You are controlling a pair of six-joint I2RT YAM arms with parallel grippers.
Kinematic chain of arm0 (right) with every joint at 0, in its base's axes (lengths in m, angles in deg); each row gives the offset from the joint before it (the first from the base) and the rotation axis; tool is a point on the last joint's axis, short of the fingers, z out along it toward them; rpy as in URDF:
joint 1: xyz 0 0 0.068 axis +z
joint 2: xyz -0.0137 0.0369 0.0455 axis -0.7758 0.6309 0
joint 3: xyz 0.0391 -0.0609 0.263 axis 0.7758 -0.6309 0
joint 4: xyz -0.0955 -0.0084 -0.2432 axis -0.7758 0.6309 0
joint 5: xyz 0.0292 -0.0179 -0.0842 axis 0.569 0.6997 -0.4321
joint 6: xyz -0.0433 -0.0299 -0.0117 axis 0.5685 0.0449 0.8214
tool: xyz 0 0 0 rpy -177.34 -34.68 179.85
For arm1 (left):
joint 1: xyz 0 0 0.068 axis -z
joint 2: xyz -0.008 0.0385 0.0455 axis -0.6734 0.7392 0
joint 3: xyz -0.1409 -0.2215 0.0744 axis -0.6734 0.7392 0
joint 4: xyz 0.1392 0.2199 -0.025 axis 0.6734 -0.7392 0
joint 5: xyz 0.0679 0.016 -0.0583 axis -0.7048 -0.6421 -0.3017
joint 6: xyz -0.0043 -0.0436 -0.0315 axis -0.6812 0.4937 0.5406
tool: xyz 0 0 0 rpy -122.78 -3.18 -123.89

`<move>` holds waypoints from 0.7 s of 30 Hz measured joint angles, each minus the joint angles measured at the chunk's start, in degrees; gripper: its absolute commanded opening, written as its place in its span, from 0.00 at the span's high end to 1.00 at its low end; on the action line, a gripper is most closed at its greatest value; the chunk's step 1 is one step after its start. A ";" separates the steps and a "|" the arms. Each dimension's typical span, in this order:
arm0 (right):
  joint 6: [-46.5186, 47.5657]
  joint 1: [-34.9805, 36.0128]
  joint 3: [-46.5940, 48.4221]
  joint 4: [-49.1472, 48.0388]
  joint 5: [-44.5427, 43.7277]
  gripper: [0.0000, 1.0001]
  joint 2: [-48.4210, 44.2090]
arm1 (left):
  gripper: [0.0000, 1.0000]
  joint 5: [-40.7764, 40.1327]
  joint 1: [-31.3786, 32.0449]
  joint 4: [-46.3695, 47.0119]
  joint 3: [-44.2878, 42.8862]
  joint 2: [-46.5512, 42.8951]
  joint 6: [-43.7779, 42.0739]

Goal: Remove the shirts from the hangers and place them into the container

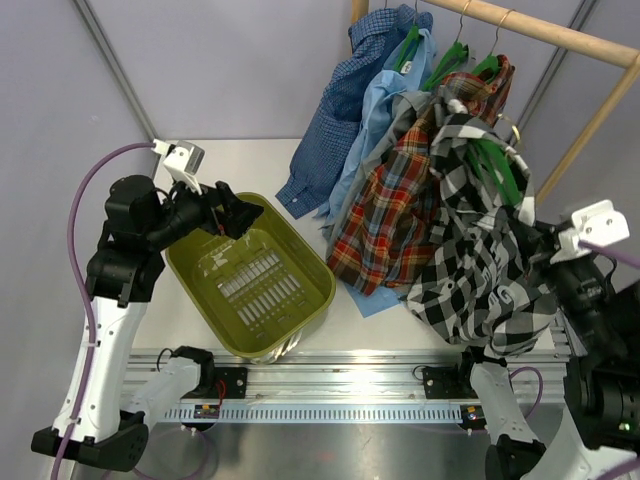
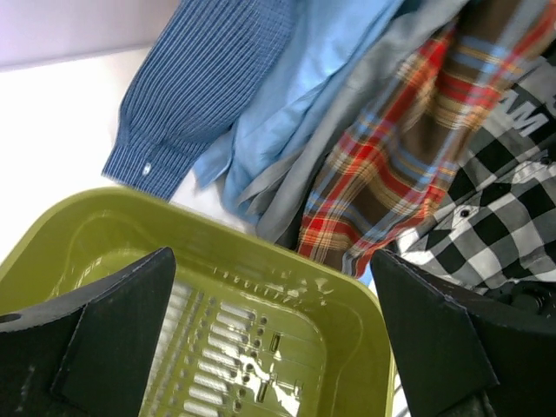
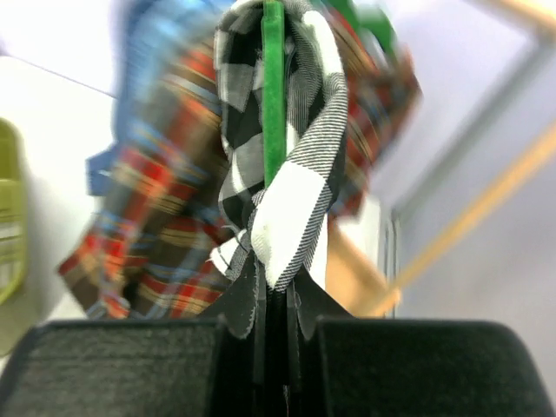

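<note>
Right jaws pinch checked shirt (image 3: 288, 208), its green hanger (image 3: 273, 87) mostly wrapped.

You have five shirts in view: one dark blue small-check shirt (image 1: 340, 110), one light blue shirt (image 1: 375, 110), one grey shirt (image 2: 347, 148), one red plaid shirt (image 1: 390, 220) and one black-and-white check shirt (image 1: 480, 260). You can count four green hangers (image 1: 408, 45) (image 1: 447, 62) (image 1: 488, 65) (image 1: 495, 160) where plastic shows; a fifth you cannot make out. There is one green tub (image 1: 300, 325) and one wooden rail (image 1: 540, 35). There are two hands: the left hand (image 1: 235, 212) and the right hand (image 3: 276, 291).
</note>
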 measured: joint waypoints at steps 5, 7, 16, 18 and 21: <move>1.62 -0.15 5.84 -0.02 17.73 1.00 0.17 | 0.01 0.04 3.39 4.33 -0.17 -0.46 -0.04; 1.38 -0.81 6.54 -0.09 26.88 1.00 1.07 | 0.01 0.09 4.04 6.14 -0.42 -0.85 0.37; 3.37 -1.92 6.71 3.23 50.34 1.00 15.82 | 0.01 1.38 4.48 9.01 0.07 -8.76 -2.49; 7.17 -1.60 6.84 6.75 51.30 1.00 20.13 | 0.01 1.92 4.55 8.92 1.11 -12.13 -4.76; 12.81 3.13 6.84 11.37 48.63 1.00 25.66 | 0.02 3.23 4.55 9.25 1.31 -15.32 -8.07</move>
